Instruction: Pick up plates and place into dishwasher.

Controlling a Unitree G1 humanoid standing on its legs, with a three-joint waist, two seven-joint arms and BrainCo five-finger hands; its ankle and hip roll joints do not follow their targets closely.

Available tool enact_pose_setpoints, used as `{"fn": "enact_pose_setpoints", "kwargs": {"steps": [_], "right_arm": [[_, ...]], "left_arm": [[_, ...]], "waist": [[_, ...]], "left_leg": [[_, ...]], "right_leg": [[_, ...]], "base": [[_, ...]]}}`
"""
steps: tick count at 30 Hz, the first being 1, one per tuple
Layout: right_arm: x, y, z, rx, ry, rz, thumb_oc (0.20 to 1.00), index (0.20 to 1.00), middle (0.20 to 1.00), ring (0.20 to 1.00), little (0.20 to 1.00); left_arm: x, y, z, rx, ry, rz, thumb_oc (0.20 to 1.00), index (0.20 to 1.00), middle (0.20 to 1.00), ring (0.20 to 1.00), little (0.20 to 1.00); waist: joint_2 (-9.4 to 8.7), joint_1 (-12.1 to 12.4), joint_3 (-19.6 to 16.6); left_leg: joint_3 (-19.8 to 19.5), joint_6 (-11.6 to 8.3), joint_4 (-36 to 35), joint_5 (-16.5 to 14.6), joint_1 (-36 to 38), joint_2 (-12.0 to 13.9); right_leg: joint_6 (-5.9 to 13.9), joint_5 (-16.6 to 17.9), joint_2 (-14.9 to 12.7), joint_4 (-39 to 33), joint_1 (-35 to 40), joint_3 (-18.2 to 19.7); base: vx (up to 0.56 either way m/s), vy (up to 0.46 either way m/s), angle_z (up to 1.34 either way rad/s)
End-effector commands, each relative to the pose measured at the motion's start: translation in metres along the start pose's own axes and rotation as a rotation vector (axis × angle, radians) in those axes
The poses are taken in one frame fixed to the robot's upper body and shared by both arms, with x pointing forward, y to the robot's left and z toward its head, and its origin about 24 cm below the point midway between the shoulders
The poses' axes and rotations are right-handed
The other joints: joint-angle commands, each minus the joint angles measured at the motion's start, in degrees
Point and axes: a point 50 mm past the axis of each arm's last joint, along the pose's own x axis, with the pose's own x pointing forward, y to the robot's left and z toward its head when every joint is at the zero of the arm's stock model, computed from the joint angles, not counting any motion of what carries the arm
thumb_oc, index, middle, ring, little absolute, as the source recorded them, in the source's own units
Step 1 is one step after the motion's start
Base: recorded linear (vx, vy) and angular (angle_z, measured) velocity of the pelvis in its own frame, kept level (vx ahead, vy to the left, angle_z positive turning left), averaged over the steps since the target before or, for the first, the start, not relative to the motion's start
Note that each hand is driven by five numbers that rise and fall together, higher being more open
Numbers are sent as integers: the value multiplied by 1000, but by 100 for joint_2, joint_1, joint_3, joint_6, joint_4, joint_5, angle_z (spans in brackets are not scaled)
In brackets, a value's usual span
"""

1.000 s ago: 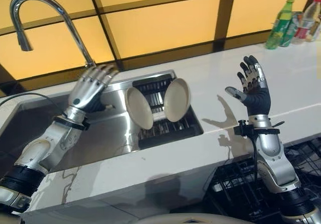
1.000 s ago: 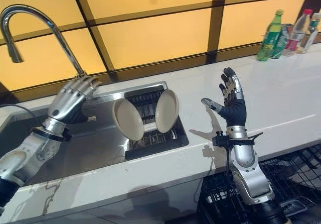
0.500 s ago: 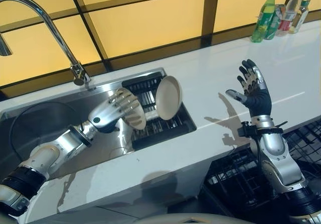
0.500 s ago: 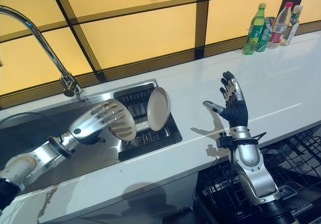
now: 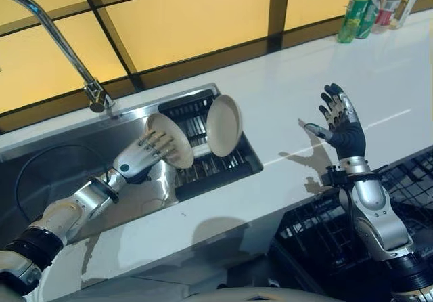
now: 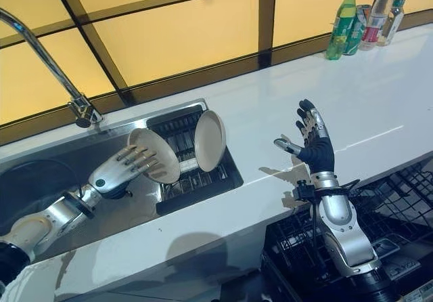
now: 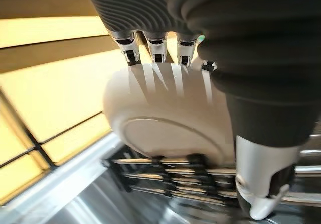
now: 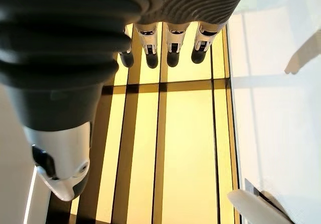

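Note:
Two cream plates stand on edge in a black rack [image 5: 215,168] at the sink's right end. My left hand [image 5: 139,161] reaches in from the sink side, its straight fingers [image 6: 139,158] spread against the left plate [image 5: 174,139]. In the left wrist view the fingertips [image 7: 157,47] sit at that plate's [image 7: 170,126] upper rim and the thumb [image 7: 261,184] stays apart, low by the rack. The right plate [image 5: 224,124] leans untouched. My right hand [image 5: 344,127] is raised open over the white counter, holding nothing, with its fingers [image 8: 173,48] straight.
A tall curved faucet [image 5: 64,45] rises behind the steel sink [image 5: 54,163]. Bottles [image 5: 369,7] stand at the counter's far right corner. A black wire dishwasher rack [image 5: 318,248] lies below the counter's edge [image 5: 223,214], under my right arm.
My left hand came down from beside the faucet and across to the left plate, where its fingers now rest. The right hand stayed raised. The camera shifted.

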Motion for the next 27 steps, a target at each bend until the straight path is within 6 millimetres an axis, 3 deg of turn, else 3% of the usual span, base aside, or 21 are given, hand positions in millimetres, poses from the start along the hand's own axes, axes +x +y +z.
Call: {"fn": "enact_pose_setpoints", "kwargs": {"steps": [1, 6, 13, 16, 27], "right_arm": [[6, -1, 16, -31, -90, 22, 1000, 1000, 1000, 1000, 1000], [5, -1, 15, -38, -77, 32, 1000, 1000, 1000, 1000, 1000], [1, -2, 12, -36, -58, 27, 1000, 1000, 1000, 1000, 1000], [-1, -2, 10, -32, -49, 21, 1000, 1000, 1000, 1000, 1000], [-7, -5, 6, -17, -25, 18, 1000, 1000, 1000, 1000, 1000]], "left_arm": [[13, 15, -37, 156, 134, 110, 1000, 1000, 1000, 1000, 1000], [21, 17, -39, 166, 170, 166, 1000, 1000, 1000, 1000, 1000], [30, 13, -21, 140, 95, 143, 1000, 1000, 1000, 1000, 1000], [30, 9, -17, 133, 72, 104, 200, 200, 200, 200, 200], [21, 13, -22, 142, 38, 72, 200, 200, 200, 200, 200]], "waist": [[-260, -49, -57], [-258, -186, 20], [-287, -306, 123], [-302, -317, 142], [-317, -222, 81]], "left_leg": [[243, 27, 202, -473, -16, -39], [328, 50, 261, -514, 44, -52], [348, 86, 314, -560, 130, -76], [335, 96, 313, -568, 167, -79], [255, 70, 297, -503, 217, -57]], "right_leg": [[648, 49, -568, 335, -497, 182], [694, 44, -607, 428, -495, 316], [756, 68, -623, 459, -420, 474], [774, 79, -623, 436, -371, 506], [787, 130, -652, 359, -251, 414]], "base": [[59, 36, -11], [78, 32, -12], [82, -15, -10], [72, -36, -6], [30, -23, -3]]}}
